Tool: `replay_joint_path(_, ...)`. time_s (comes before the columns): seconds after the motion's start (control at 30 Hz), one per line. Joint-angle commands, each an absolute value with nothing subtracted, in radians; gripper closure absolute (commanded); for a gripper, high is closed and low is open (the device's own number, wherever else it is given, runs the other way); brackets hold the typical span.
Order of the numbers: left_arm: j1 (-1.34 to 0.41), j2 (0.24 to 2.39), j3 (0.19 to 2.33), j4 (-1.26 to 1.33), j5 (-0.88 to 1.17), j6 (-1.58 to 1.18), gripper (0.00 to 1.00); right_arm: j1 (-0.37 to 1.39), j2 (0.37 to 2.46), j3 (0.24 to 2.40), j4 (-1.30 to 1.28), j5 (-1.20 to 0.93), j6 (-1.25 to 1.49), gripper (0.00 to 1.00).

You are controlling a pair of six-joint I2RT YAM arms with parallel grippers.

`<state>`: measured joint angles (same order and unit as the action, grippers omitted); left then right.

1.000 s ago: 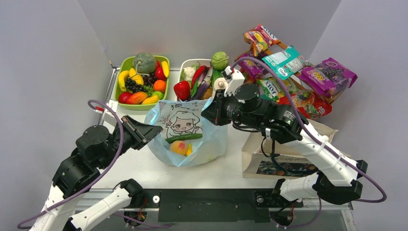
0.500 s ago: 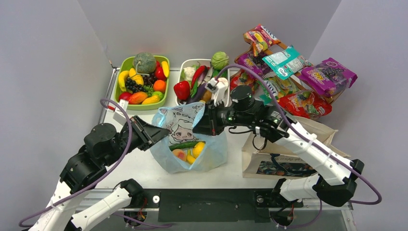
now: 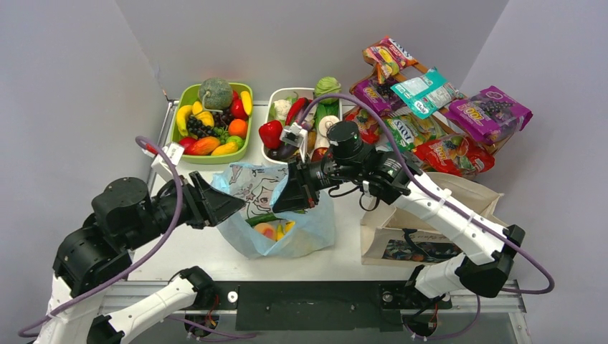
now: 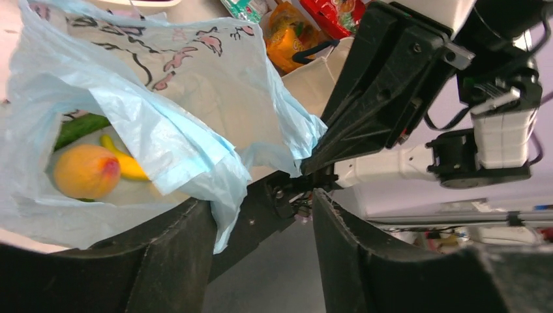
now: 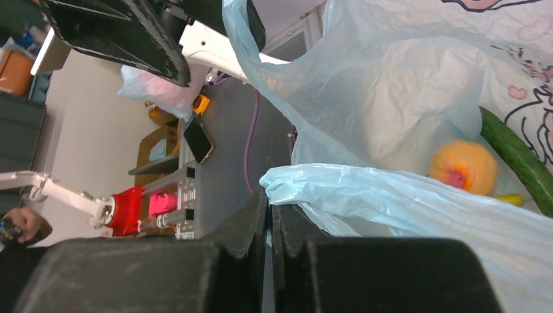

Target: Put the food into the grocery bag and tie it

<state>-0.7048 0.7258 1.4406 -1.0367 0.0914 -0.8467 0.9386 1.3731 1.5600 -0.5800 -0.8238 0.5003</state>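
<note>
While clenched tip to tip, pinches a fold of the grocery bag's [image 5: 391, 85] right rim in the right gripper [image 5: 269, 195]. Leaves the left gripper [image 4: 261, 202] about half open and grasping nothing, with a flap of the same film merely draped over 1 finger [image 4: 169, 254] at the left rim. Finds the bag open on the table [image 3: 193, 251] between the 2 arms, near the trays. Counts at least 3 pieces inside: a peach-coloured fruit [image 4: 85, 171], a yellow banana [image 4: 127, 168] and a green cucumber [image 5: 515, 156]. Judges the film light, limp, crinkly and slick, likely to slide out of a shallow nip and to tear under a sharp tug. Suggests taking hold of gathered, doubled film at the rim or of a loop handle, never a single layer. Expects the toy pieces to be light, rigid and apt to roll if the bag tilts. Farther out, notes a green tray [image 3: 212, 159] and a white tray [image 3: 274, 95] of toy produce, snack packets [image 3: 495, 111] at the far right, and a beige tote [image 3: 373, 240] just right of the bag.
</note>
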Motion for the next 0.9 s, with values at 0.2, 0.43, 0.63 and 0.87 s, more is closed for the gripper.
replay_joint_path(0.2,-0.701,0.773,1.612,-1.235,0.125,-0.576,0.30,0.939,1.484,1.643,-0.530,-1.033,0.438,1.00)
replay_joint_path(0.43,-0.701,0.745,1.626,-1.297,0.017,-0.485,0.47,0.931,1.524,1.691,-0.530,-1.129,0.413,1.00)
replay_joint_path(0.63,-0.703,0.721,1.652,-1.317,-0.059,-0.442,0.52,0.908,1.581,1.746,-0.530,-1.194,0.415,1.00)
replay_joint_path(0.87,-0.709,0.620,1.513,-1.214,-0.233,-0.360,0.69,0.884,1.626,1.776,-0.524,-1.273,0.402,1.00)
